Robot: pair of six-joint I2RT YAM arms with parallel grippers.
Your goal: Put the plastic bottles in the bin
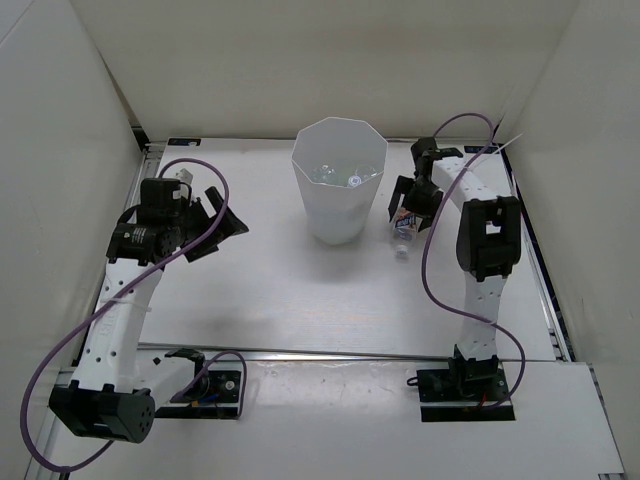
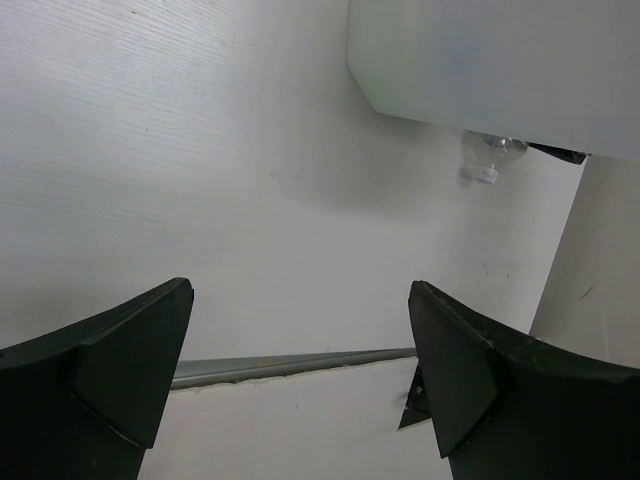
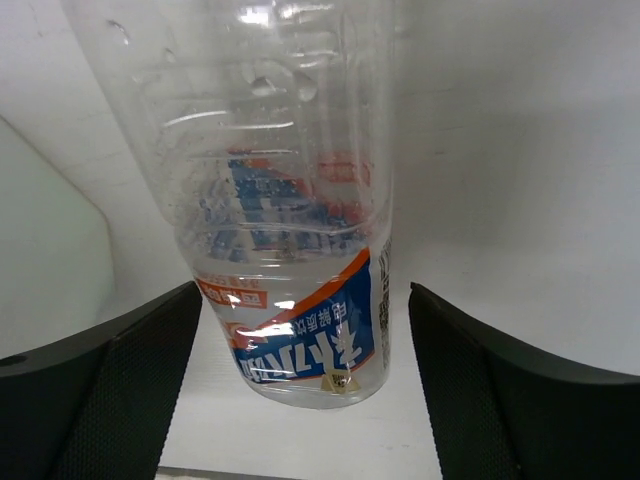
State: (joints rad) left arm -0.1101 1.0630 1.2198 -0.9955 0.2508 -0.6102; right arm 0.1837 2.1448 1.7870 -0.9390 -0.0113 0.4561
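The tall white faceted bin (image 1: 339,195) stands at the middle back of the table, with several clear bottles (image 1: 340,178) inside it. One clear bottle with a blue, white and orange label (image 1: 402,236) lies on the table just right of the bin, white cap toward the near side. My right gripper (image 1: 406,208) is open around this bottle. In the right wrist view the bottle (image 3: 290,250) sits between the spread fingers (image 3: 300,300) with a gap on each side. My left gripper (image 1: 218,224) is open and empty, left of the bin. The green bottle is not visible.
The left wrist view shows the open left gripper (image 2: 300,290) over bare table, the bin's base (image 2: 480,60) at the upper right and the lying bottle (image 2: 487,155) beyond it. The bin's wall (image 3: 40,230) is close on the left in the right wrist view. White walls enclose the table.
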